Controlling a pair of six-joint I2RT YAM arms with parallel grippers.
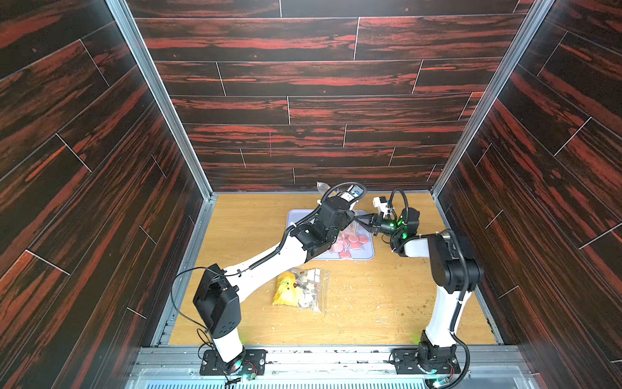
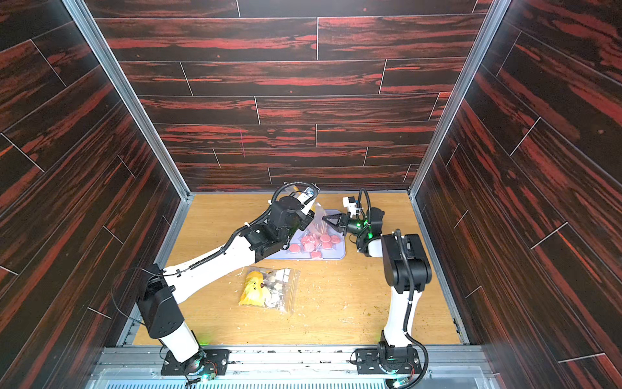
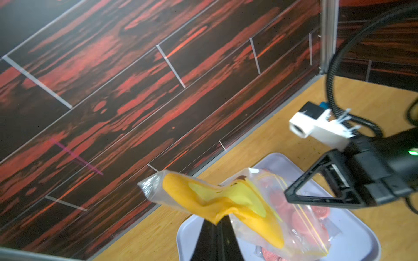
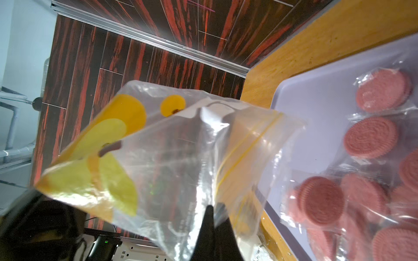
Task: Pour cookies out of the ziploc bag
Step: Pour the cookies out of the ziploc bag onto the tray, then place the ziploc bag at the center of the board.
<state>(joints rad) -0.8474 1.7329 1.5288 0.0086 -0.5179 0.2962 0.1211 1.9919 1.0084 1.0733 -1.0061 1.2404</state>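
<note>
**Fingers pinch an upended bag over the tray**

Closest to the lens in the right wrist view, the right fingers (image 4: 208,226) rise from the bottom edge. They are clenched on the clear plastic of the ziploc bag (image 4: 181,158), just beside its yellow zip line. In the left wrist view the left fingers (image 3: 207,241), also at the bottom edge, are clamped on the bag's other end, where a yellow figure is printed on the plastic. Between the two, the bag hangs clear of the table (image 1: 387,303), above the lavender tray (image 1: 298,219) at the centre of both top views.

The cookies (image 4: 371,137), pink discs in clear wrappers, lie heaped on the tray at the right of that wrist frame, outside the bag. I'd judge the pour all but done. Next comes a check that nothing hangs back, perhaps a shake with the mouth kept low, then setting the bag aside.

Whether a cookie lingers in a fold is hard to say, because the plastic is blurred and pink shows through it from below. From above, the left arm (image 1: 269,249) covers its own fingers and part of the tray. A second bag (image 1: 303,288) lies lower centre on the table, its pale contents too small to read.
</note>
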